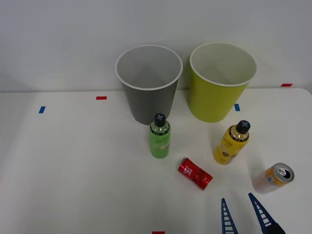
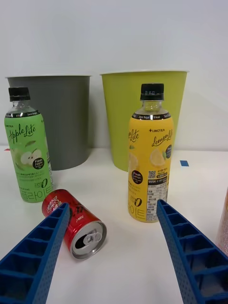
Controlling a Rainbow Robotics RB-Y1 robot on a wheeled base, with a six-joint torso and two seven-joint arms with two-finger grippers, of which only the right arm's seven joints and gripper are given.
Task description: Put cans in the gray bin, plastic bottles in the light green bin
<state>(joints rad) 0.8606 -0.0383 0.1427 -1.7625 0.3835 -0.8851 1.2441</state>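
Observation:
The gray bin [image 1: 148, 83] [image 2: 61, 121] and the light green bin [image 1: 222, 80] [image 2: 142, 114] stand side by side at the back of the white table. A green bottle [image 1: 159, 136] [image 2: 27, 147] stands in front of the gray bin. A yellow bottle [image 1: 232, 142] [image 2: 149, 159] stands in front of the light green bin. Between them a red can [image 1: 194, 173] [image 2: 76, 225] lies on its side. An orange can [image 1: 274, 177] [image 2: 223, 223] stands at the right. My right gripper [image 1: 238, 202] [image 2: 111, 211] is open, low at the front edge, with nothing between its fingers.
Small blue tape marks [image 1: 42, 109] [image 1: 237, 107] and red tape marks [image 1: 101, 98] [image 1: 286, 85] are stuck on the table. A plain white wall stands right behind the bins. The table's left half is bare.

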